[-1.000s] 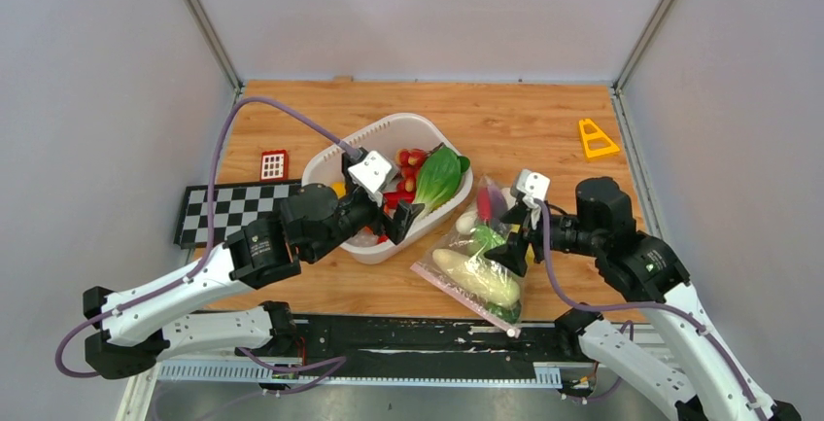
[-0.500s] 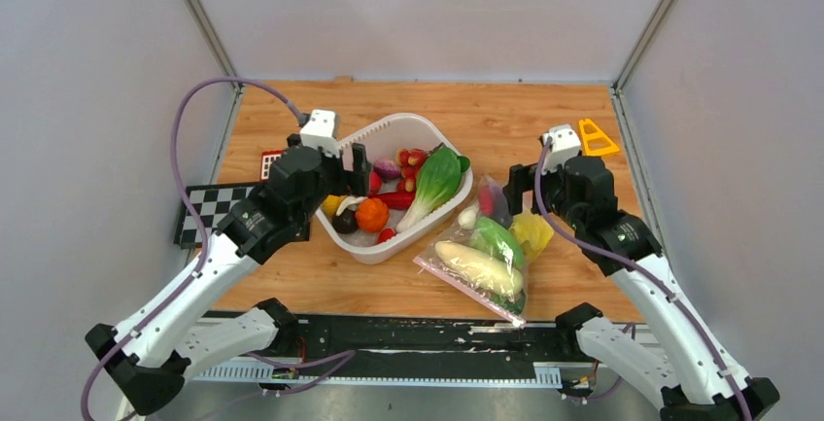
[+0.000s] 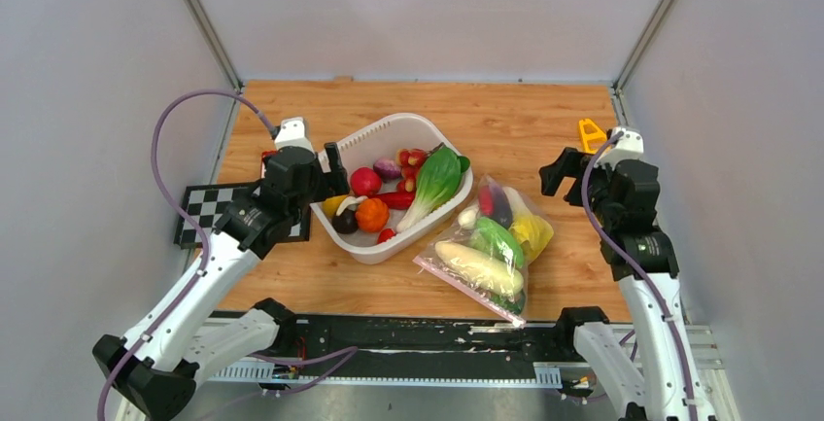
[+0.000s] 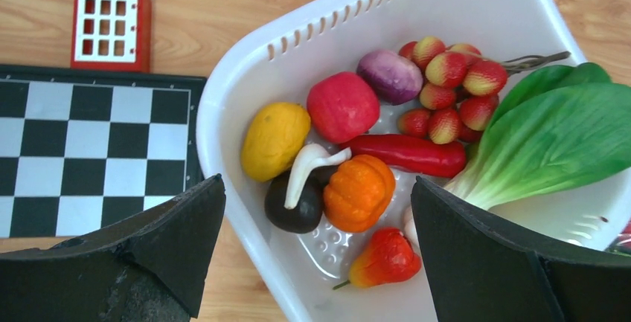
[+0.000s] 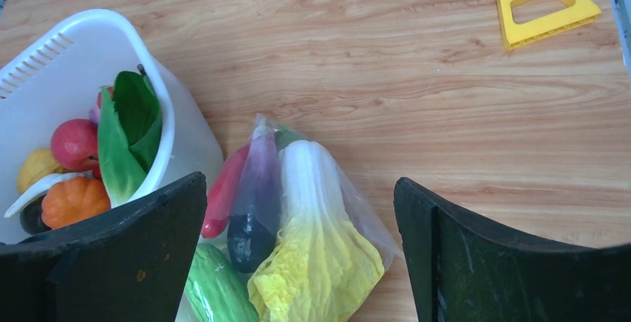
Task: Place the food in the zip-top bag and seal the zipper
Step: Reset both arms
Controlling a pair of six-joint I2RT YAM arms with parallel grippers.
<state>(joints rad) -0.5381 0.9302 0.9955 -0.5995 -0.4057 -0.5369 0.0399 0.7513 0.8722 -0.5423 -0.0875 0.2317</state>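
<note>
The left claw (image 4: 318, 188) and right claw (image 5: 299, 187) are spread empty, and the zipper (image 3: 466, 295) could be jammed open if more food (image 4: 342, 106) is forced into the bulging zip-top bag (image 3: 437, 261).

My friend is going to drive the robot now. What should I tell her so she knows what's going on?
Both grippers are open and empty. The left gripper is raised by the white tub. The right gripper is raised to the right of the zip-top bag.
Done: radish, yellow cabbage and a few other pieces are in the bag.
Left: only draw the arms back.
</note>
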